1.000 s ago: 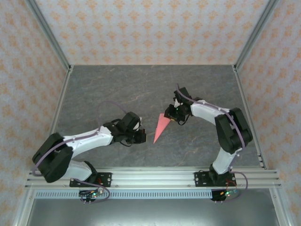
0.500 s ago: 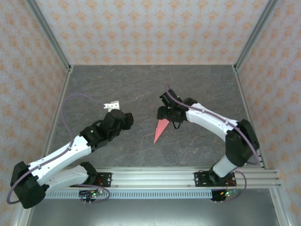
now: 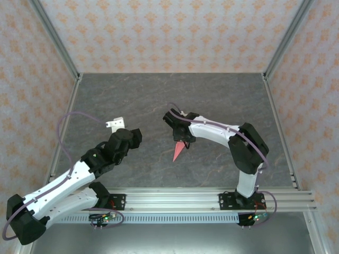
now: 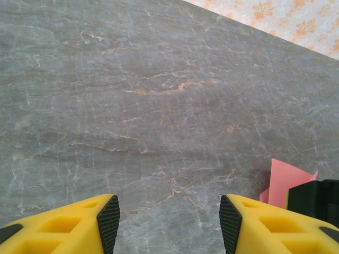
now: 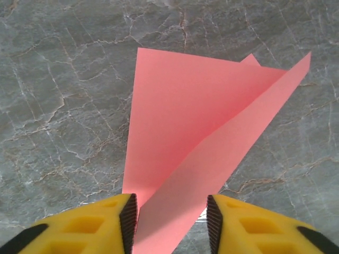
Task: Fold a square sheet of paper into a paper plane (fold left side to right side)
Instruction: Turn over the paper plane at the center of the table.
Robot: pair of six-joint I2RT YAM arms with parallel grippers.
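Now the left gripper [image 4: 169,217] hovers over the table [image 4: 159,79] left of centre, jaws apart with nothing between them. Near the middle, the pink paper plane [image 3: 178,152] lies with its tip toward the arms' bases. The right gripper [image 5: 169,217] straddles its wide end; I cannot tell whether it actually pinches the raised flap.

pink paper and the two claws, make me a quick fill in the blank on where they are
1. The paper lies ___ the fingers of the right claw.
2. The left claw hangs open over the table, holding ___.
3. Both claws' fingers are coloured ___.
Missing words: between; nothing; yellow.
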